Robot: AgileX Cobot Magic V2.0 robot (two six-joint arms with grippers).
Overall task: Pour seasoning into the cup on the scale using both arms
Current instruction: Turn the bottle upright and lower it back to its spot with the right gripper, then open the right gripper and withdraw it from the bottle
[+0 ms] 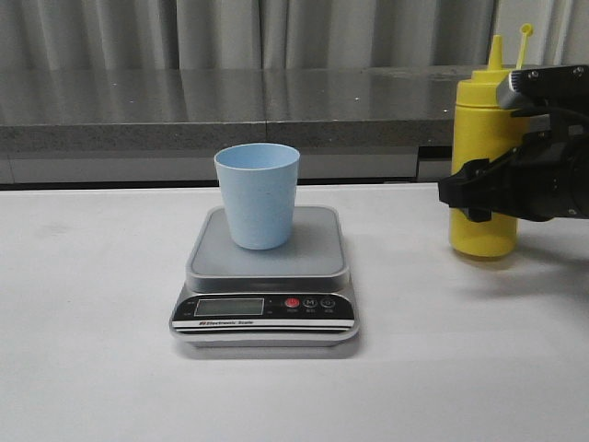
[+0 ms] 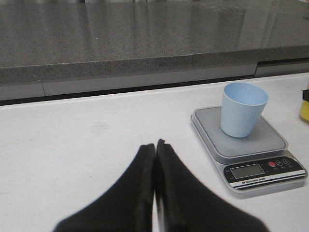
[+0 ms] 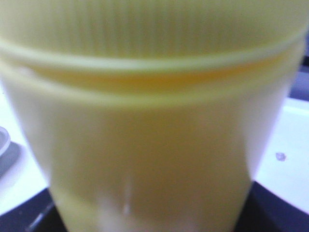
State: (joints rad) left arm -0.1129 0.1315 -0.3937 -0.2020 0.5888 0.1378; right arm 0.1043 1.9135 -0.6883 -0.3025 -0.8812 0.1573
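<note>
The pale blue cup [image 1: 258, 198] stands upright on the silver-grey scale [image 1: 317, 250] at the table's middle. The yellow seasoning bottle [image 1: 479, 120] is held upright just above the table to the right of the scale, nozzle up, its small cap off on its tether. My right gripper [image 1: 474, 198] reaches in from the right, its jaws closed on the bottle's middle. The bottle fills the right wrist view [image 3: 154, 145]. My left gripper [image 2: 155, 145] is shut and empty over bare table, left of the scale [image 2: 251, 145] and the cup [image 2: 243, 108]. It is out of the front view.
A grey stone ledge [image 1: 276, 106] runs along the back of the white table, with curtains behind. A sliver of the yellow bottle [image 2: 305, 104] shows at the edge of the left wrist view.
</note>
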